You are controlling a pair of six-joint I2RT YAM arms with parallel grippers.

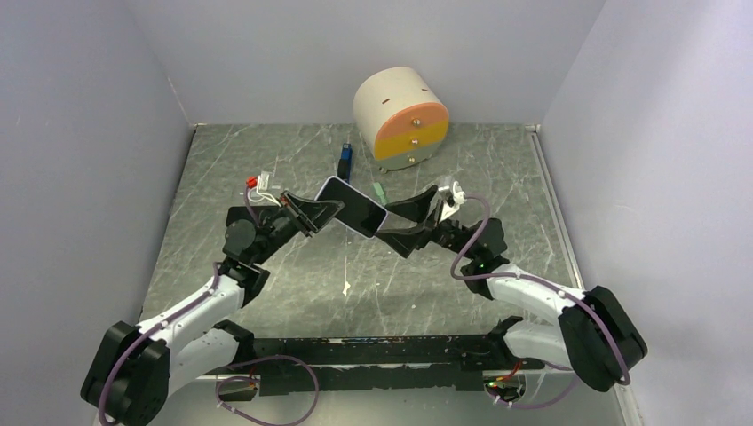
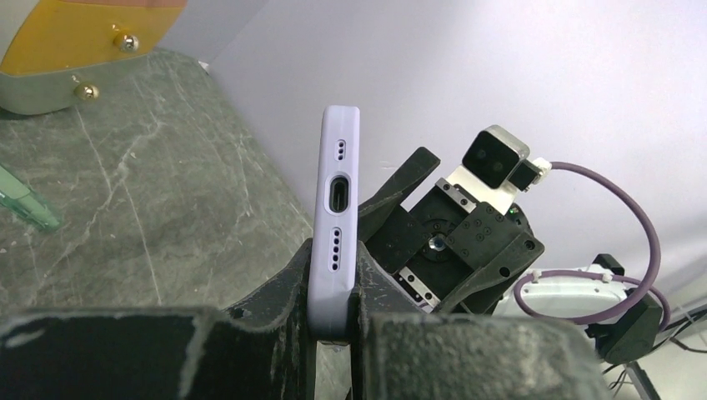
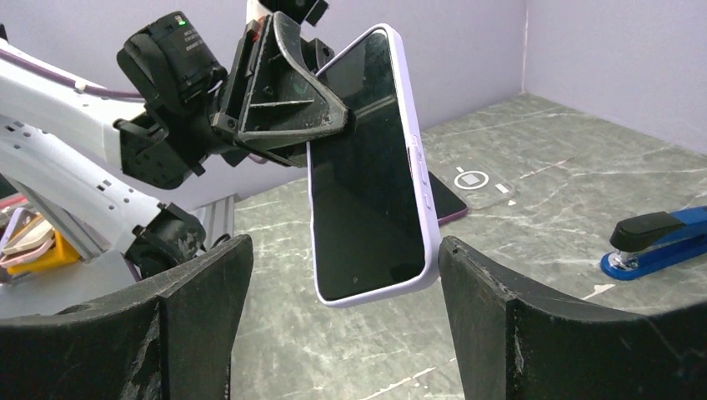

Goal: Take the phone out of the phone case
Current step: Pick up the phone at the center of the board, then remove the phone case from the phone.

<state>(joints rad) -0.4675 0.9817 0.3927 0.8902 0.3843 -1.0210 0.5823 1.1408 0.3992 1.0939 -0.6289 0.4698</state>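
A phone with a dark screen in a lilac case (image 1: 353,206) is held in the air over the middle of the table. My left gripper (image 1: 311,213) is shut on its left end; in the left wrist view the case's port edge (image 2: 338,217) stands upright, pinched between my fingers (image 2: 333,310). My right gripper (image 1: 404,224) is open around the phone's other end. In the right wrist view the phone (image 3: 367,167) hangs between the spread fingers (image 3: 342,283), and its lower corner is close against the right finger (image 3: 492,292).
A cream cylinder with an orange and yellow drawer front (image 1: 401,117) stands at the back. A blue stapler (image 1: 345,160) and a green object (image 1: 379,191) lie near it. A dark flat object with a purple edge (image 3: 446,204) and a clear piece (image 3: 483,182) lie on the table at the left.
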